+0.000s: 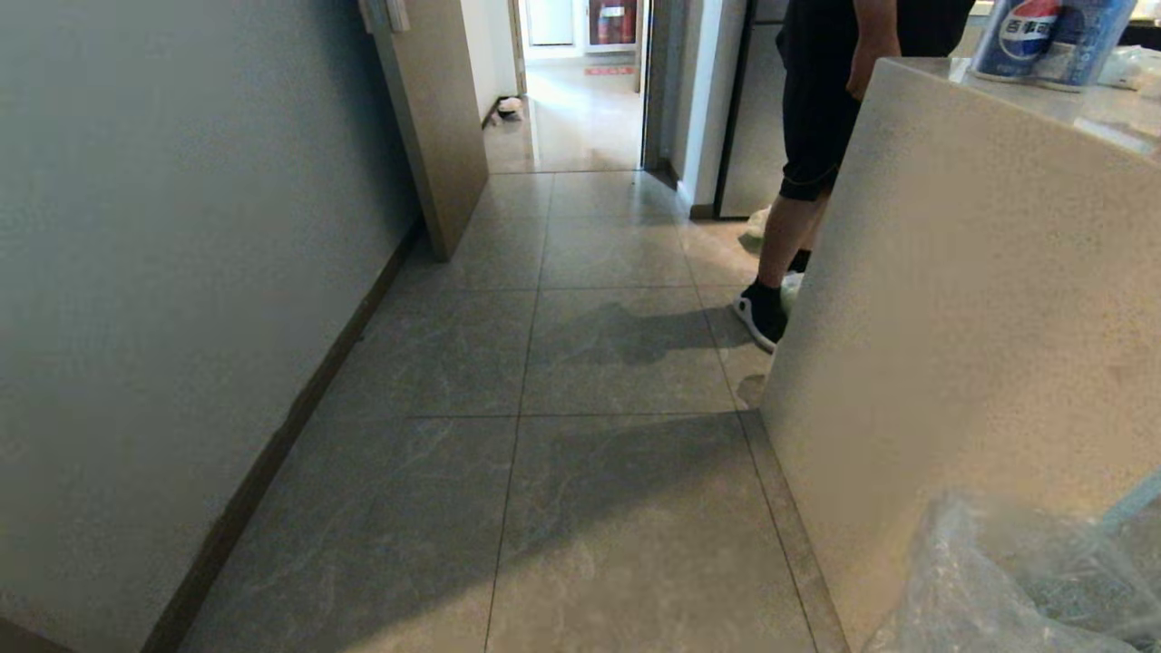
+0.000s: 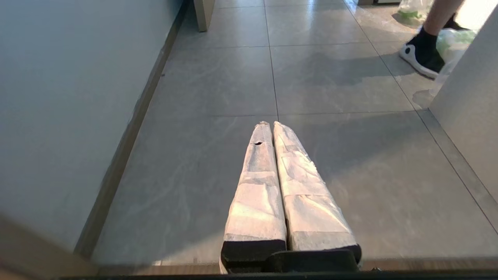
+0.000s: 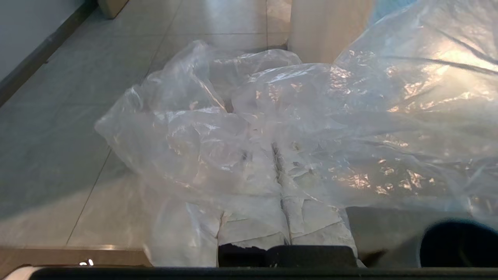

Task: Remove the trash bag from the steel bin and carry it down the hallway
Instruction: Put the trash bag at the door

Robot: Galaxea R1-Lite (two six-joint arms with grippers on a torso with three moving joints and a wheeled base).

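The trash bag [image 1: 1007, 580], clear and crinkled, bulges at the lower right corner of the head view. In the right wrist view this bag [image 3: 186, 132] is draped over my right gripper [image 3: 275, 146], whose taped fingers [image 3: 253, 229] lie pressed together under the film, shut on it. My left gripper [image 2: 271, 124] hangs shut over the hallway tiles [image 2: 218, 85] with nothing in it. The hallway floor [image 1: 617, 363] runs ahead to an open doorway. The steel bin is out of view.
A pale stone counter [image 1: 980, 317] with Pepsi cans [image 1: 1043, 36] on top walls off the right. A person [image 1: 816, 136] stands beside it, one shoe [image 1: 762, 313] on the tiles near small bags [image 2: 453, 39]. A wall [image 1: 181, 272] lines the left; a beige panel [image 1: 435, 118] juts out ahead.
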